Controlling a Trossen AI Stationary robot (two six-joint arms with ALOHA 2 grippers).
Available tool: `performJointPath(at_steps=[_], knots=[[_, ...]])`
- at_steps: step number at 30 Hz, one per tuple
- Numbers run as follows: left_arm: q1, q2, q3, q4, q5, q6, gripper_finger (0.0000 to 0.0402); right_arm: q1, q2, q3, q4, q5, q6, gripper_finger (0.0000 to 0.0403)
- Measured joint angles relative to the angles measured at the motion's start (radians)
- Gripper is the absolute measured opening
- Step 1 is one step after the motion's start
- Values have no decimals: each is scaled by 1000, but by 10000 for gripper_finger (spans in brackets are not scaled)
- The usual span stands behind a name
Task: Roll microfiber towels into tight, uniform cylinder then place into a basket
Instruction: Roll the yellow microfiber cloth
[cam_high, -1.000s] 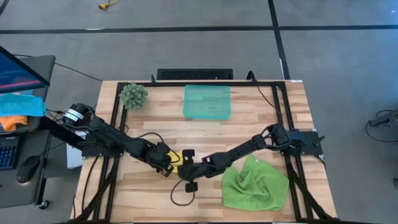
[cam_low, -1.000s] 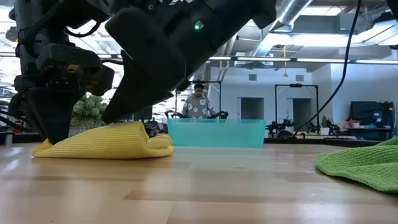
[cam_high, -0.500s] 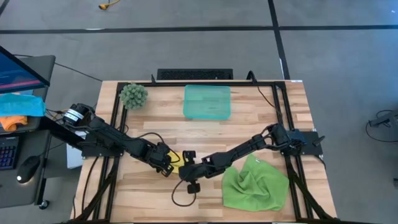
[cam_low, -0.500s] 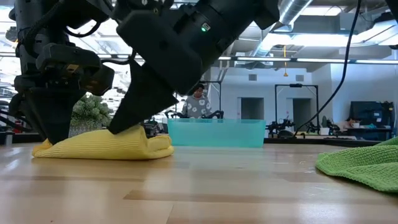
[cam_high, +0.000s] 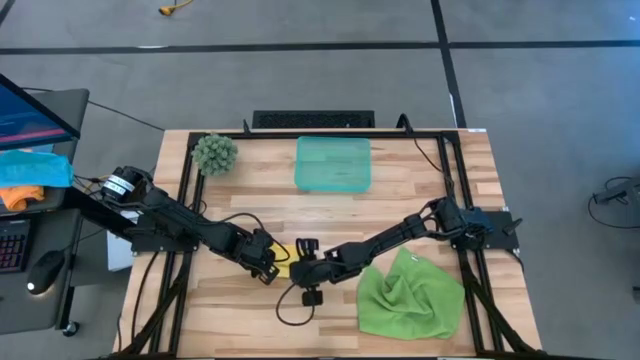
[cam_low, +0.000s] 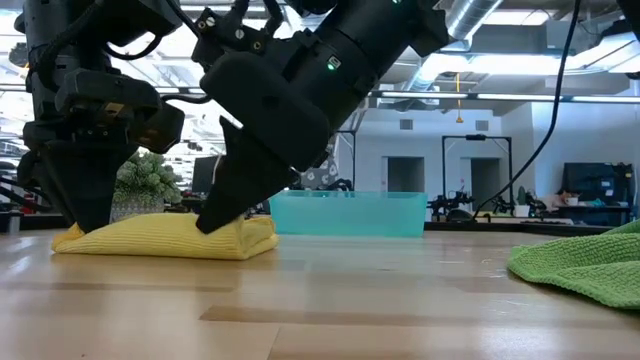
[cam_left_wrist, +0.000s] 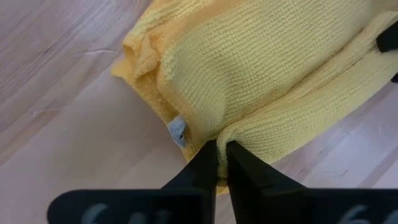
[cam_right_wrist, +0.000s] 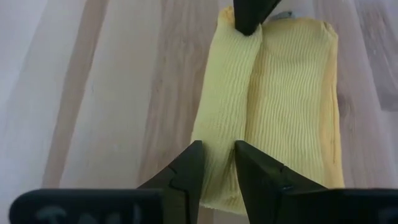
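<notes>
Two towels: the yellow towel, folded near table centre, and the green towel, crumpled at four o'clock. One basket at twelve. The left gripper pinches one end and the right gripper is part-open at the other — arms hide it from above.

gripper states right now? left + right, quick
Left gripper: shut, pinching an edge of the yellow towel.
Right gripper: part-closed on a fold at the towel's other end.

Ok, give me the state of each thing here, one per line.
yellow towel: rolled flat on the table, pinched at one end
green towel: crumpled, unrolled
basket: empty
left gripper: shut on the yellow towel
right gripper: part-open at the yellow towel
</notes>
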Motion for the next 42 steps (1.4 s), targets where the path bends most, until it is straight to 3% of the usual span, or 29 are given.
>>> performJointPath(at_steps=[12,22,34,42], knots=[[-1,1,-2,5,-8,27,70,-10,0,0,-64,1,37,115],[-6,2,-2,14,-19,31,97,-25,0,1,-109,0,78,70],[-6,2,-5,34,-10,104,102,-27,-1,1,-112,-20,78,38],[-6,2,-5,45,4,183,145,-27,-1,1,-112,-23,78,32]])
